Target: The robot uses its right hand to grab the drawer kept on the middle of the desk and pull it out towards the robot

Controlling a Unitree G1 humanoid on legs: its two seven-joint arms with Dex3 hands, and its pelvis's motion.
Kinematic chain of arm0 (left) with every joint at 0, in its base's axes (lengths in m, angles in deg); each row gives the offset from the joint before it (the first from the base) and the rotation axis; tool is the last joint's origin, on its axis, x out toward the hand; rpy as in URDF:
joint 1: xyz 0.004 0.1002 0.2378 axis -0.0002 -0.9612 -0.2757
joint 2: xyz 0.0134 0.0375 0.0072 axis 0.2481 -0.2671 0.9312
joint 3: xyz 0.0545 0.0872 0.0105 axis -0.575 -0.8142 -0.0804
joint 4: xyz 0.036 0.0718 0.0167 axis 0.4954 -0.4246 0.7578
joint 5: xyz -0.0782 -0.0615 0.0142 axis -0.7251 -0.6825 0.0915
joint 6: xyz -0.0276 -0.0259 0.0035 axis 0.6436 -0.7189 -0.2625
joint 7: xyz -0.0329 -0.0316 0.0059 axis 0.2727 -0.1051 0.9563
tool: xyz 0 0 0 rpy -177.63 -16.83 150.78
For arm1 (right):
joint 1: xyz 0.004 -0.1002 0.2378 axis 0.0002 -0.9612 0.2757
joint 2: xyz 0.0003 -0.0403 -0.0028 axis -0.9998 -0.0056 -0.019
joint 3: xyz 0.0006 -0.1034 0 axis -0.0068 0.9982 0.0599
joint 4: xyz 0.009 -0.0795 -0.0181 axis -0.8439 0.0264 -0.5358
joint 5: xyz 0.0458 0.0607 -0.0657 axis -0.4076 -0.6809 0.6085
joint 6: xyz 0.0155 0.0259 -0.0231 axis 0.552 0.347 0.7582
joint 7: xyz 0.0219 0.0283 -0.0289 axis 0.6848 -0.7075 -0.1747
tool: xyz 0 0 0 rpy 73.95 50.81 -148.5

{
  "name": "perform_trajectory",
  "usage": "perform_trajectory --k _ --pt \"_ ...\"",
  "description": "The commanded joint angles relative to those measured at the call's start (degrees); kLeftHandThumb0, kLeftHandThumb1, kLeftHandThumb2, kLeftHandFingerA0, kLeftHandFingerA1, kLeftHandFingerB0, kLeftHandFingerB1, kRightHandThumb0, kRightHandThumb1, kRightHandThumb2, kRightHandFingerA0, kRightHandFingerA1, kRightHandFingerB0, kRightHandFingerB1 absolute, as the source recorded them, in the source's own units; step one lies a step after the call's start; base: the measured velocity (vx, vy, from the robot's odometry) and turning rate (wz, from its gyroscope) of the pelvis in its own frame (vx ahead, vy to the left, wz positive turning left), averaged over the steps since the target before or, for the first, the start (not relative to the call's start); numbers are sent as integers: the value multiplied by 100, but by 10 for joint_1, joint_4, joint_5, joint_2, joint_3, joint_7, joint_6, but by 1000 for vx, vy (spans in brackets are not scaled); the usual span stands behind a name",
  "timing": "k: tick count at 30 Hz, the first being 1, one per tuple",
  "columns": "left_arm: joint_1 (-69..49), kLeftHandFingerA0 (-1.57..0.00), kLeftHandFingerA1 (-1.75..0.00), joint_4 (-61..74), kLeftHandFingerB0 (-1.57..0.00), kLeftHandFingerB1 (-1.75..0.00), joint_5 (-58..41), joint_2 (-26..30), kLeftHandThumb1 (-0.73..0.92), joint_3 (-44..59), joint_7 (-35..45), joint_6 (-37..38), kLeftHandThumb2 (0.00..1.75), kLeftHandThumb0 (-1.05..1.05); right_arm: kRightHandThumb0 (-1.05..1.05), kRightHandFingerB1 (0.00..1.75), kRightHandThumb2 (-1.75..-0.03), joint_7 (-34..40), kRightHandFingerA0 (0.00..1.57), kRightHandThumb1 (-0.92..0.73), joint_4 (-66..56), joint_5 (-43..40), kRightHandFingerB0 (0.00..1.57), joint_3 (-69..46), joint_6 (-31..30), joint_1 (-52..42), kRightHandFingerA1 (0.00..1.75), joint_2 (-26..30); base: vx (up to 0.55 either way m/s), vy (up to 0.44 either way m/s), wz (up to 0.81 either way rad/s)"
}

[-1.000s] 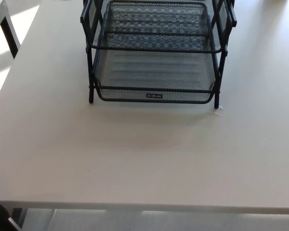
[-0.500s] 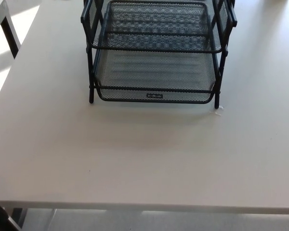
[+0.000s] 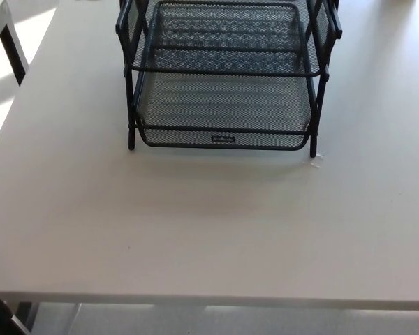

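The black mesh drawer [image 3: 223, 112] sits in its tiered rack [image 3: 129, 105] at twelve o'clock on the white desk [image 3: 195, 223] — front edge facing six. Neither robot hand shows — their state can't be told.

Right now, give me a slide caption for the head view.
Black mesh drawer rack standing mid-desk on a white desk, lower drawer untouched, no robot hand in view.

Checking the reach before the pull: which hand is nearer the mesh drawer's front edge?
Neither can be ranked: no hand shows in the head view. The mesh drawer sits untouched at the desk's far middle.
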Motion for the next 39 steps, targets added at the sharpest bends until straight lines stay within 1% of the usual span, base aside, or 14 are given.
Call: perform_trajectory --k 1,10,11,13,14,15,16,21,23,26,27,34,35,39 --pt "-2 -82 -88 2 -80 -59 2 -1 54 7 10 -3 56 -33 -71 46 -87 8 61 -51 -19 2 18 -12 -32 -13 92 23 0 0 0" --pt "-10 -80 -85 2 -79 -57 2 0 55 11 13 0 56 -33 -65 29 -59 -4 51 -63 -64 -22 25 -82 -30 -28 76 86 0 0 0" --pt "-12 -79 -87 4 -79 -58 2 -1 54 12 13 -3 56 -32 -65 32 -58 21 71 -61 -80 -14 31 -97 -22 -34 129 91 0 0 0" --pt "-12 -79 -87 6 -79 -58 2 -2 54 13 14 -4 56 -32 -65 32 -58 31 71 -61 -91 -9 31 -107 -20 -39 129 92 0 0 0" --pt "-13 -78 -87 8 -78 -58 6 1 55 12 16 -8 56 -34 -63 31 -59 13 48 -63 -115 -15 29 -125 -25 -42 111 107 0 0 0" --pt "-14 -77 -85 9 -78 -57 7 1 55 13 16 -6 56 -34 -68 43 -84 32 62 -50 -132 7 23 -127 -41 -43 97 114 0 0 0" --pt "-14 -78 -85 9 -79 -56 6 0 55 13 16 -7 56 -35 -62 31 -59 22 50 -61 -145 0 30 -136 -40 -43 103 117 0 0 0" --pt "-15 -78 -84 4 -78 -56 8 2 56 15 15 5 56 -33 -64 32 -58 38 52 -57 -230 22 34 -166 -65 -41 102 109 0 0 0" --pt "-16 -78 -85 6 -78 -56 13 3 56 15 14 4 57 -35 -68 34 -59 -5 37 -61 -323 22 27 -180 -105 -44 65 110 0 0 0" --pt "-16 -78 -83 5 -78 -55 10 1 55 16 14 1 56 -32 -77 42 -60 -37 26 -68 -396 29 14 -183 -143 -37 71 112 0 0 0" --pt "-16 -78 -84 5 -78 -55 7 0 55 17 15 2 56 -33 -76 47 -90 -64 22 -52 -432 30 8 -179 -165 -29 63 119 0 0 0" --pt "-13 -79 -86 3 -78 -58 8 1 54 15 15 5 56 -32 -70 42 -86 -129 23 -50 -560 59 8 -136 -232 40 53 119 0 0 0" --pt "-13 -78 -86 2 -78 -58 7 0 55 15 15 5 56 -32 -66 29 -59 -132 33 -61 -578 65 18 -128 -236 52 49 115 0 0 0" --pt "-14 -77 -85 9 -79 -57 6 -1 55 16 18 -6 56 -31 -65 40 -80 -152 28 -47 -596 48 14 -88 -226 117 51 100 0 0 0"
